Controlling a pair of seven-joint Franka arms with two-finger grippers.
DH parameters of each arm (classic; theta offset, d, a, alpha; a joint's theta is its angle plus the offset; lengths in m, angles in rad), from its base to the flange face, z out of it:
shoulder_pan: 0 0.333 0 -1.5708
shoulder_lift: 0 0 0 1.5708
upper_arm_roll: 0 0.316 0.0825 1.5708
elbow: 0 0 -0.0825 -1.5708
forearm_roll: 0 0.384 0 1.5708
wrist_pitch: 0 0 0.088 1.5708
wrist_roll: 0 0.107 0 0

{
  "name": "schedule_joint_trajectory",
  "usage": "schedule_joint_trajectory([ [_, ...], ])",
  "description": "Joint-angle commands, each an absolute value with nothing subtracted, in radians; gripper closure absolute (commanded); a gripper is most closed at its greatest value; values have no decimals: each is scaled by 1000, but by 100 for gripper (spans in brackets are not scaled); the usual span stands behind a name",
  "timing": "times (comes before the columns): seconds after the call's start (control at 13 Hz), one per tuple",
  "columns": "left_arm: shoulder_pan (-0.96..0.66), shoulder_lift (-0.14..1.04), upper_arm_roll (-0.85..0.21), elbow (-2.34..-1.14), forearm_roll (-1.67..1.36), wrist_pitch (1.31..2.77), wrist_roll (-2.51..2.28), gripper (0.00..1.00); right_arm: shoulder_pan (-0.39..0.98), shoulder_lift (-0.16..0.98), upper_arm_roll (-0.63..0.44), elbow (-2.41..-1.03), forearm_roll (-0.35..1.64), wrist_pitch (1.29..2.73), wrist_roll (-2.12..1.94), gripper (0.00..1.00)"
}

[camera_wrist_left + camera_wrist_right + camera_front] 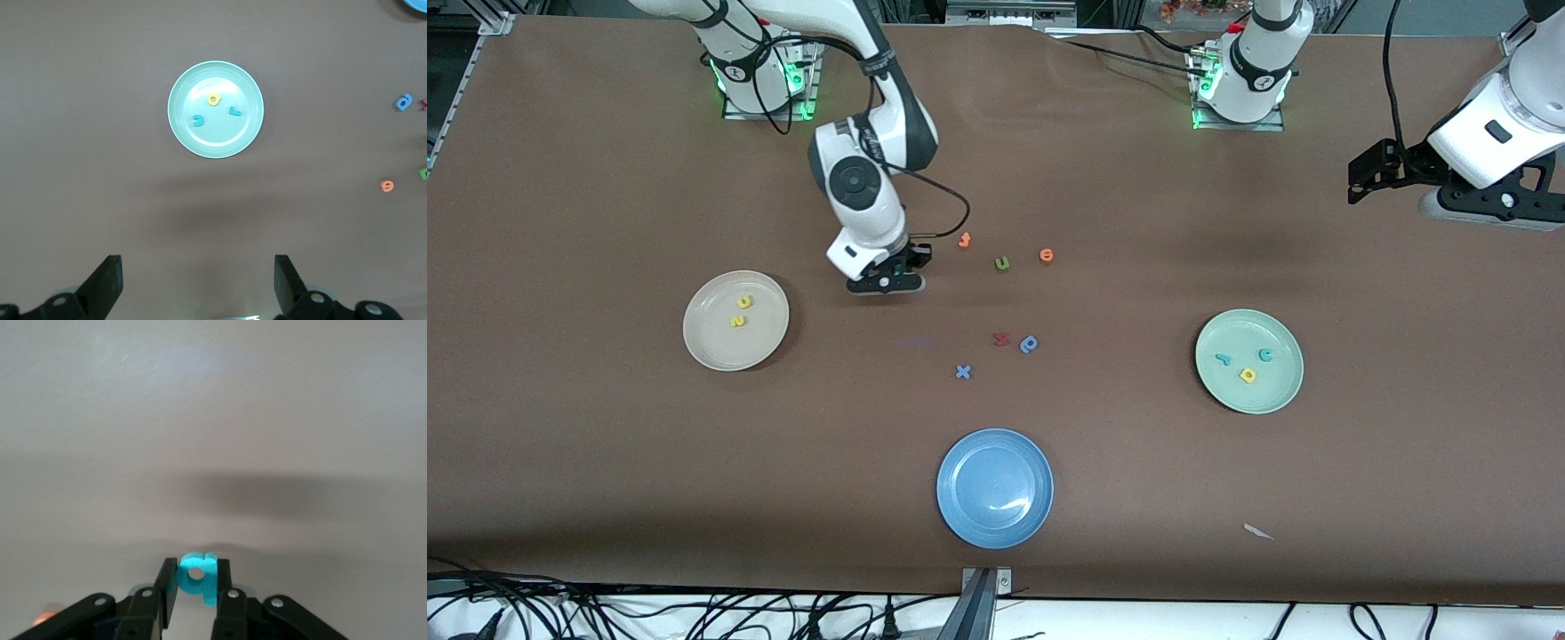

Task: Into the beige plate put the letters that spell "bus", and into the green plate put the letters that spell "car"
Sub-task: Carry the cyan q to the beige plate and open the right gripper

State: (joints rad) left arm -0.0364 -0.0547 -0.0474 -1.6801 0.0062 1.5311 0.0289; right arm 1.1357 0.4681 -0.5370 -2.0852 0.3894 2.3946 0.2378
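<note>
My right gripper [889, 283] hangs low over bare table between the beige plate [711, 342] and the loose letters. It is shut on the teal "b" [189, 581], which stands pinched between its fingers [223, 577]. The yellow "u" [744, 302] and yellow "s" [738, 321] lie in the beige plate. In the green plate [1272, 391] lie the teal "r" [1224, 359], teal "c" [1265, 355] and yellow "a" [1248, 375]. My left gripper [1489, 206] waits open and empty, high over the left arm's end of the table.
Loose letters lie mid-table: two orange ones [964, 239] [1047, 255], a green "u" [1002, 263], a red one [1001, 339], a blue rounded one [1029, 344] and a blue "x" [962, 372]. A blue plate [960, 516] sits nearest the front camera, a white scrap [1258, 532] beside it.
</note>
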Motion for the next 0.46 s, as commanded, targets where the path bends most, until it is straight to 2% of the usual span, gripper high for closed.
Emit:
schedule_joint_trajectory([
  [0.0,-40,-40,-38,-1646,-17,1508,31,0,1131,422,-625,-2126,397,2358,51,82],
  [0.38,-40,-40,-38,-1646,-15,1508,29,0,1131,426,-851,-2175,397,2352,-392,81],
])
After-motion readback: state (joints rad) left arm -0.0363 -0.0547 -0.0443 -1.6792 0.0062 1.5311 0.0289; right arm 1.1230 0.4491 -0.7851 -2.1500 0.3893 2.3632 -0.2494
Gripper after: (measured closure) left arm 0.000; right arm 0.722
